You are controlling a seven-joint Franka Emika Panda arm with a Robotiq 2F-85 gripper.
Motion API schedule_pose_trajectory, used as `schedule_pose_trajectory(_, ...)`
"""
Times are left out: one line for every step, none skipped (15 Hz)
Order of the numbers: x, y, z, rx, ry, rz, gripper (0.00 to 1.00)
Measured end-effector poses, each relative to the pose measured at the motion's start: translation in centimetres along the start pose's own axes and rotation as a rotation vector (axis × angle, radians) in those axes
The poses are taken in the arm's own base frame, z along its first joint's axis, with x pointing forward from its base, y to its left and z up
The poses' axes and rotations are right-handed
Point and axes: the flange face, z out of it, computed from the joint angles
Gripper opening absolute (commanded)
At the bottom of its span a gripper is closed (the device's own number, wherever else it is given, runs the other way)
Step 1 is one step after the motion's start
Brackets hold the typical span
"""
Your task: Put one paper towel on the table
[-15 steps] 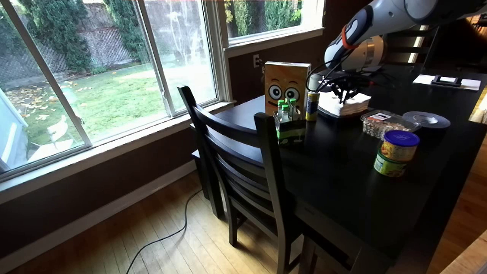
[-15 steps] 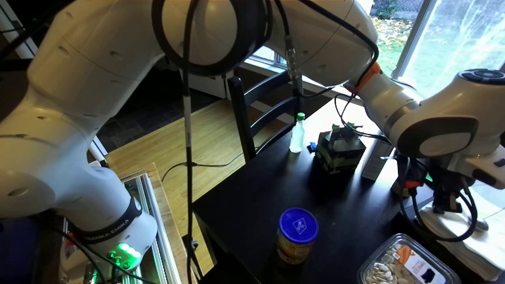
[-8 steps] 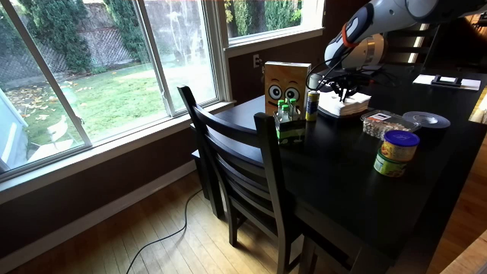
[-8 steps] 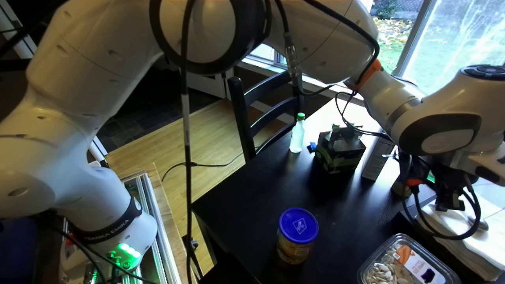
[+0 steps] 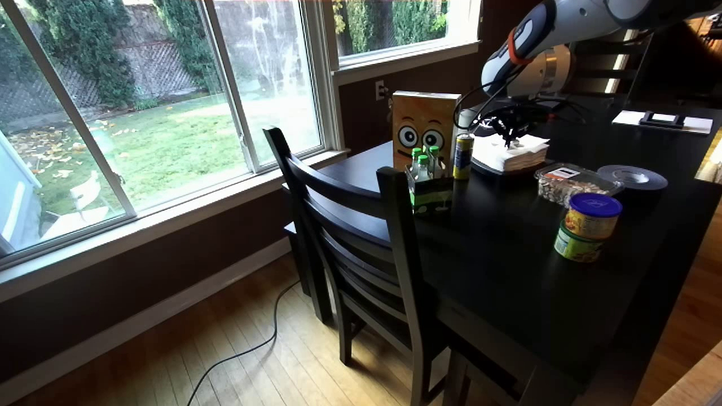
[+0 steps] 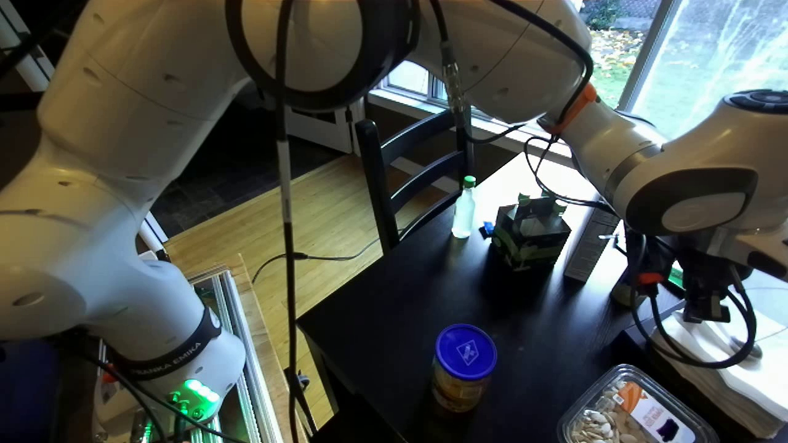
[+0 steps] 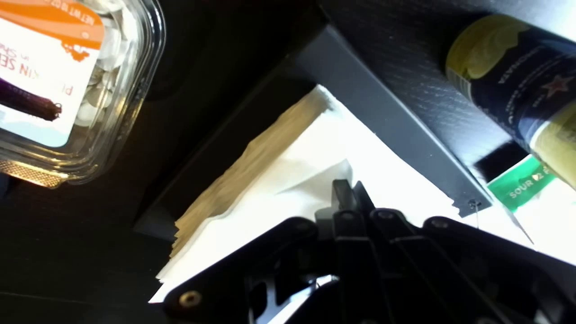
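A stack of white paper towels (image 5: 510, 162) sits in a dark holder (image 7: 391, 117) on the nearly black table (image 5: 496, 248); the stack also shows in an exterior view (image 6: 732, 394). My gripper (image 7: 350, 185) points down over the middle of the stack, its fingertips almost together. The top paper towel (image 7: 315, 182) rises in a small fold right at the fingertips and appears pinched between them. The rest of that sheet lies on the stack. In both exterior views the gripper (image 5: 509, 142) (image 6: 706, 317) is just above the stack's top.
A clear seed box (image 6: 634, 409) stands beside the stack. A yellow and blue can (image 5: 463, 157), a cardboard box with eyes (image 5: 426, 121) and a bottle carrier (image 6: 530, 237) stand on the other side. Stacked tins (image 5: 588, 225), a tape roll (image 5: 634, 176) and a slat-backed chair (image 5: 355, 242) are nearby.
The fingers, which stood apart over the stack, have come together. The gripper has risen slightly, and the top sheet is drawn up a little at the fingertips.
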Motion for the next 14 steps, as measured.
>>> schedule_pose_trajectory(-0.1,0.0,0.0,-0.001,-0.004,-0.001,0.01)
schedule_pose_trajectory(-0.2,-0.1,0.0,-0.001,-0.008,-0.002,0.01)
schedule_pose_trajectory(-0.3,-0.2,0.1,-0.003,-0.015,-0.005,0.01)
schedule_pose_trajectory(-0.5,-0.2,0.1,-0.005,-0.024,-0.009,0.01)
schedule_pose_trajectory(-0.6,-0.3,0.1,-0.007,-0.033,-0.014,0.01)
schedule_pose_trajectory(-0.7,-0.4,0.1,-0.008,-0.042,-0.018,0.01)
schedule_pose_trajectory(-0.8,-0.5,0.0,-0.008,-0.048,-0.020,0.01)
schedule_pose_trajectory(-0.9,-0.6,-0.2,-0.008,-0.053,-0.022,0.01)
schedule_pose_trajectory(-0.9,-0.6,-0.5,-0.007,-0.057,-0.023,0.01)
schedule_pose_trajectory(-0.8,-0.7,-0.8,-0.007,-0.062,-0.024,0.01)
schedule_pose_trajectory(-0.8,-0.7,-1.1,-0.006,-0.065,-0.025,0.01)
schedule_pose_trajectory(-0.7,-0.8,-1.4,-0.004,-0.065,-0.024,0.01)
schedule_pose_trajectory(-0.6,-0.8,-1.7,-0.003,-0.065,-0.024,0.01)
schedule_pose_trajectory(-0.5,-0.8,-2.0,-0.002,-0.067,-0.024,0.01)
